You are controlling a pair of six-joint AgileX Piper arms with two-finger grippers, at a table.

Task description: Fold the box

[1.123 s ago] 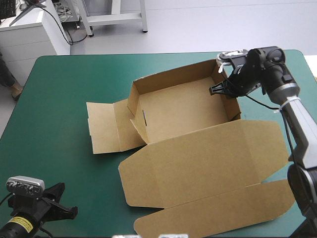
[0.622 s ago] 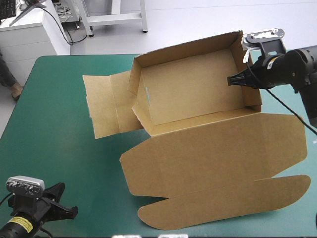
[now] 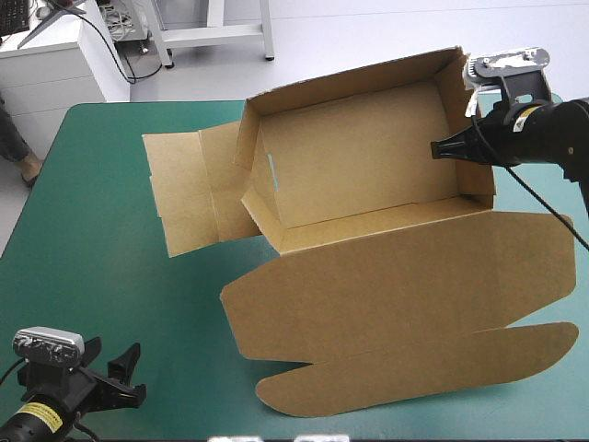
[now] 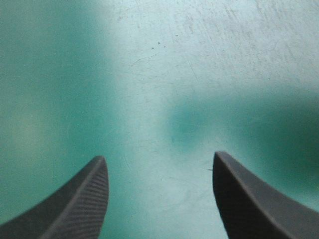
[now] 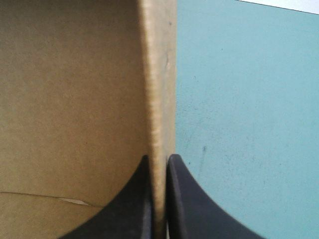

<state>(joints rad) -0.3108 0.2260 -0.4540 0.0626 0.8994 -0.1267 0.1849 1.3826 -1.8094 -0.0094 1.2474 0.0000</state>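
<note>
The brown box (image 3: 368,166) is an open tray with its walls raised, tilted up off the teal-green cover on its right side. Its long lid (image 3: 396,285) lies flat toward the front, and one flap (image 3: 184,189) spreads out to the left. My right gripper (image 3: 440,149) is shut on the box's right wall; in the right wrist view the black fingers (image 5: 159,164) pinch that wall (image 5: 159,89) edge-on, the box's inside (image 5: 75,99) to one side. My left gripper (image 3: 136,376) hovers at the front left corner, open over bare cover (image 4: 159,169).
The table's far edge (image 3: 184,103) runs just behind the box. A white cabinet (image 3: 55,64) stands beyond the far left corner. Teal-green cover (image 3: 92,267) shows between the left gripper and the box's left flap.
The right gripper has raised the box's right wall farther up and back, tilting the tray. The left gripper, shut earlier, has spread its fingers.
</note>
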